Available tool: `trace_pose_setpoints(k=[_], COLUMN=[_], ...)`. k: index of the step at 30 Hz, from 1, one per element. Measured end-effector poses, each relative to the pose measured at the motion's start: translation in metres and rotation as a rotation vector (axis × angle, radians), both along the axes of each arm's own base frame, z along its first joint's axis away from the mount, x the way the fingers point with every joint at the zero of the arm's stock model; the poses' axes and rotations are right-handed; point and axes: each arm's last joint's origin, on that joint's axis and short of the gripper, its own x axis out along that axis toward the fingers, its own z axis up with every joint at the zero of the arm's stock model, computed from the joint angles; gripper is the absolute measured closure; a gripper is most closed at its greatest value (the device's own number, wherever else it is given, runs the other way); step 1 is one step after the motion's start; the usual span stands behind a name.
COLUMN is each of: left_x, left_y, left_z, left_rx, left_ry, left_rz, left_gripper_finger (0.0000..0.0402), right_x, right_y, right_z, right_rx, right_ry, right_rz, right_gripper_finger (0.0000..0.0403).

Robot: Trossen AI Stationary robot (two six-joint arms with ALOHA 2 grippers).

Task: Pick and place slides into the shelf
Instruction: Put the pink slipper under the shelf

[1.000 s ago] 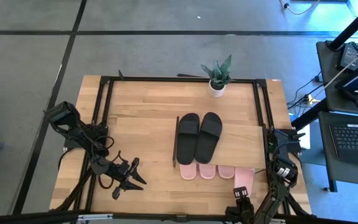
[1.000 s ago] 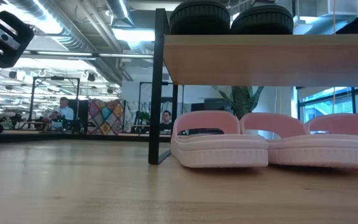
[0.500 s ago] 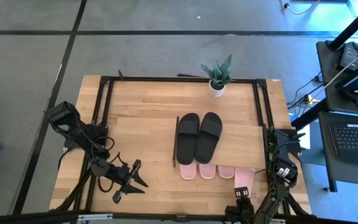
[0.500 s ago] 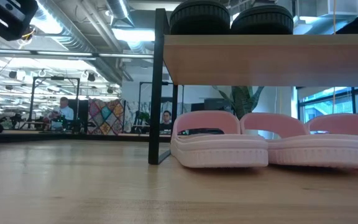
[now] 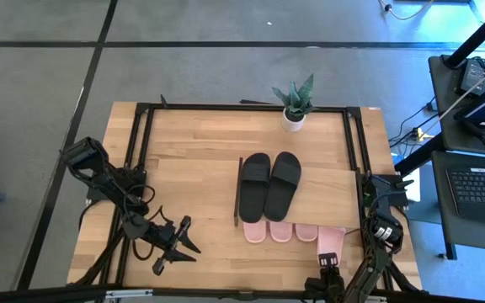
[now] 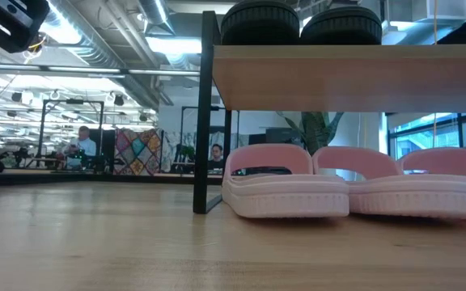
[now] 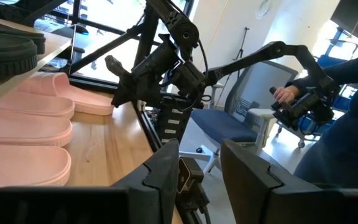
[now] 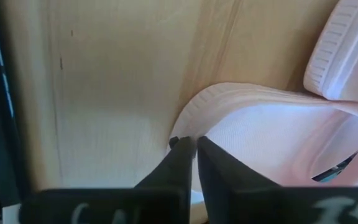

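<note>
The low wood shelf (image 5: 327, 189) stands at the table's right middle. The black pair of slides (image 5: 269, 185) lies on its top board. Three pale pink slides (image 5: 280, 231) rest flat on the table under it, ends poking out toward the near edge; they also show in the low view (image 6: 285, 190). A fourth pink slide (image 5: 330, 242) lies at the right, sticking out farther. My right gripper (image 5: 325, 268) is shut at that slide's near end. My left gripper (image 5: 178, 241) is open and empty above the near left of the table, and is also seen in the low view (image 6: 10, 20). My right gripper's shut fingertips (image 8: 178, 146) stand against the rounded end rim (image 8: 197, 115) of the fourth pink slide, coming from the table's near side and slanting down. Whether they press it or only stand at it, I cannot tell. The slide lies flat on the table, its far end under the shelf.
A small potted plant (image 5: 295, 105) stands at the far edge. A black metal frame (image 5: 146, 126) runs round the tabletop. Bare wood lies left of the shelf. Beyond the table's right side a person's hand and sleeve (image 7: 328, 106) show.
My left gripper has risen a little above the near left of the table and has then kept still, open throughout. The slides and the shelf have stayed where they were.
</note>
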Motion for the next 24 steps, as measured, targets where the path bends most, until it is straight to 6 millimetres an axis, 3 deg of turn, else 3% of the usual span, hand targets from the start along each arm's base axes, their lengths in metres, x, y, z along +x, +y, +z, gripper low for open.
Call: trace_pose_setpoints(k=[5,18,24], left_x=[0.000,0.000,0.000], left_y=[0.000,0.000,0.000], left_z=[0.000,0.000,0.000], left_rx=[-0.001,-0.001,-0.001], left_ry=[0.000,0.000,0.000], left_rz=[0.000,0.000,-0.001], left_gripper_finger=[0.0290,0.0290,0.0290], right_x=[0.000,-0.002,-0.003], right_y=[0.000,0.002,0.001], right_z=[0.000,0.000,0.020], right_rx=[-0.002,-0.009,0.035], right_ry=[-0.011,-0.039,-0.073], right_rz=[-0.019,0.036,0.022], right_gripper_finger=[0.0351,0.0220,0.0204])
